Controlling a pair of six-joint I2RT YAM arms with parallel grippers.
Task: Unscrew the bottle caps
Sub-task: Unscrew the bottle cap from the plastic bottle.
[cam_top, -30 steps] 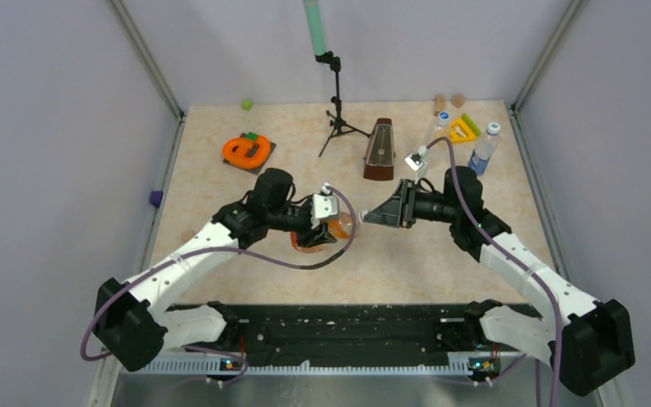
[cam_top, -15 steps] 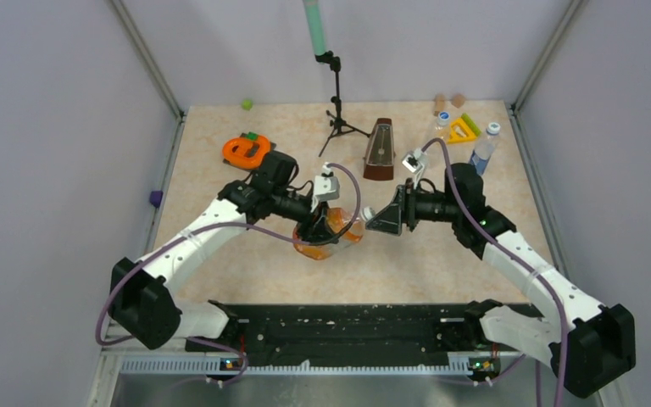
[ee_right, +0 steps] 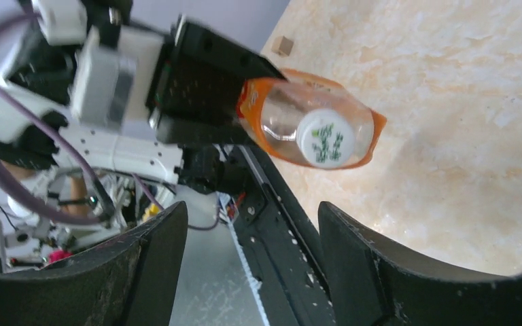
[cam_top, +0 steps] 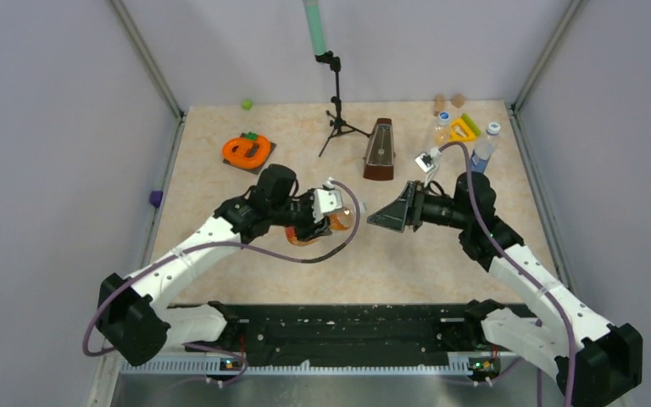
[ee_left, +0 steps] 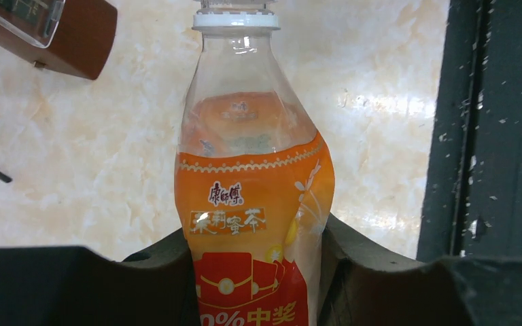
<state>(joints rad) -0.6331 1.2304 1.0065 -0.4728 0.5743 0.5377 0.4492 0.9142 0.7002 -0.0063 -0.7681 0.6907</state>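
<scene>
Right wrist: cap seen on bottle held by left gripper; right gripper spread wide, empty. Two bottles right of metronome also capped.

It was a robot lab: a bench boxed in by plain grey walls and metal posts, with a left robot arm and a right robot arm bolted on.

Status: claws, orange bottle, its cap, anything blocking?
Left claw shut on orange bottle. Right claw open, facing white cap, not touching. Cap on the neck. Nothing between right claw and cap.
</scene>
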